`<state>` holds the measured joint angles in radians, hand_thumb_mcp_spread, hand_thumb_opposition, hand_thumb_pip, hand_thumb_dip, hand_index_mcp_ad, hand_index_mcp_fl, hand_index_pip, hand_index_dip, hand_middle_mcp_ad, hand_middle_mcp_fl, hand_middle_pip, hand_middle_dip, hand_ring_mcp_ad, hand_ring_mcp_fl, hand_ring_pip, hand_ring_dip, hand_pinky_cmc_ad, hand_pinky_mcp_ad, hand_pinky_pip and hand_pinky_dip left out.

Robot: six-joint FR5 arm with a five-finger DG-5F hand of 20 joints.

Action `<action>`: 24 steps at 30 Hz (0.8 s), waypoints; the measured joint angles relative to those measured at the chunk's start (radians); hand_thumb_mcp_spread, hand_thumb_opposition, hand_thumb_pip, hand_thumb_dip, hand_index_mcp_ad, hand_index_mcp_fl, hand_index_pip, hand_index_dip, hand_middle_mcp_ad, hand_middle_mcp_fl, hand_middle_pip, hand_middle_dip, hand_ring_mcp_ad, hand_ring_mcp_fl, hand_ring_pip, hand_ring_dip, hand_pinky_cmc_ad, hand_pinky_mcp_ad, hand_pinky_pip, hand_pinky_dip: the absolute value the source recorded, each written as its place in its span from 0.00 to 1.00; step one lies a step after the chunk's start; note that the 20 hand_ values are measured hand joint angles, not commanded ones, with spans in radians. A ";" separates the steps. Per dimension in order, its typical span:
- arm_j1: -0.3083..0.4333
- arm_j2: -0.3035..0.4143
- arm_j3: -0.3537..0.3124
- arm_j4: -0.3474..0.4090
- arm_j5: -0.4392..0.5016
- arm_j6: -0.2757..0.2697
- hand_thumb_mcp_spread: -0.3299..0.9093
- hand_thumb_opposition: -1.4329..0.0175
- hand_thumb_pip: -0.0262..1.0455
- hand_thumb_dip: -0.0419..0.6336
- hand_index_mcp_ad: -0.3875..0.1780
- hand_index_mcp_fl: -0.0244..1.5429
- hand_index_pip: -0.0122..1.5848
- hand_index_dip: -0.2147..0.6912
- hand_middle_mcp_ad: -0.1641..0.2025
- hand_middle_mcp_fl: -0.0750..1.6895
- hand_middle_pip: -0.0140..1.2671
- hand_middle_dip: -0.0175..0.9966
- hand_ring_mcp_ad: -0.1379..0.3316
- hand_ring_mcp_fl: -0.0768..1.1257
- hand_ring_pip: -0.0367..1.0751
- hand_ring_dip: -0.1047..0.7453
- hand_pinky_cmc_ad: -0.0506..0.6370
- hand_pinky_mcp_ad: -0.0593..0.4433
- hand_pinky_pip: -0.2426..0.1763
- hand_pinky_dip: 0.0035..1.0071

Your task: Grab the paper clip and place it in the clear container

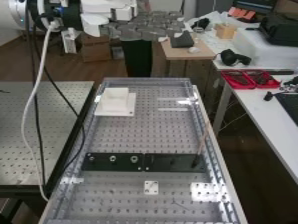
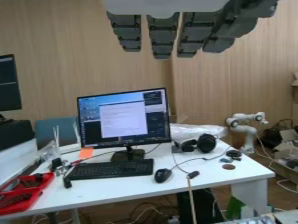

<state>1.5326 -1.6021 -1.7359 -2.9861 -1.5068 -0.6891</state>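
Note:
At the top of the high view, the hand [image 1: 148,26] is held high past the bench's far end, its grey fingers stretched out to the side. In the wrist view the hand [image 2: 163,32] has straight fingers, spread slightly, with nothing between them. On the near part of the perforated bench lies a small thin wire-like thing [image 1: 179,204]; whether it is the paper clip I cannot tell. A pale square block on a plate [image 1: 115,102] sits at the bench's far left. I cannot make out the clear container for certain.
A black strip with round fittings [image 1: 116,161] crosses the bench, with a small white plate [image 1: 151,187] nearer. Cables [image 1: 33,100] hang at the left. Beside the bench stands a white desk [image 2: 199,172] with a monitor [image 2: 124,119], keyboard and red trays [image 2: 25,192].

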 joint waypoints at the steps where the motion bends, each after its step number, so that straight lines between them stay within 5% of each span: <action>1: -0.004 -0.002 -0.014 0.018 0.004 0.002 0.27 0.99 0.03 0.07 0.61 0.02 0.02 0.24 0.66 0.05 0.03 0.06 0.44 0.07 0.04 0.14 0.14 0.22 0.55 0.01; 4: -0.019 -0.015 -0.042 0.053 0.015 0.004 0.27 0.98 0.05 0.06 0.64 0.02 0.02 0.24 0.65 0.05 0.03 0.06 0.40 0.07 0.04 0.14 0.12 0.18 0.55 0.02; 7: -0.033 -0.031 -0.056 0.065 0.021 0.006 0.41 0.83 0.35 0.12 0.62 0.02 0.02 0.21 0.63 0.05 0.06 0.07 0.40 0.07 0.05 0.15 0.14 0.25 0.55 0.10; 8: -0.040 -0.039 -0.060 0.069 0.022 0.006 0.42 0.80 0.38 0.12 0.60 0.01 0.03 0.21 0.63 0.04 0.06 0.07 0.40 0.07 0.05 0.15 0.17 0.28 0.55 0.14; 14: -0.078 -0.080 -0.079 0.093 0.019 0.015 0.44 0.59 0.46 0.14 0.51 0.01 0.05 0.14 0.63 0.05 0.10 0.14 0.48 0.07 0.09 0.21 0.39 0.55 0.49 0.29; 24: -0.144 -0.160 -0.095 0.148 0.010 0.059 0.48 0.52 0.56 0.21 0.50 0.04 0.10 0.12 0.64 0.05 0.11 0.16 0.56 0.07 0.11 0.23 0.51 0.65 0.43 0.37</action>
<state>1.3881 -1.7616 -1.8313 -2.8380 -1.4971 -0.6304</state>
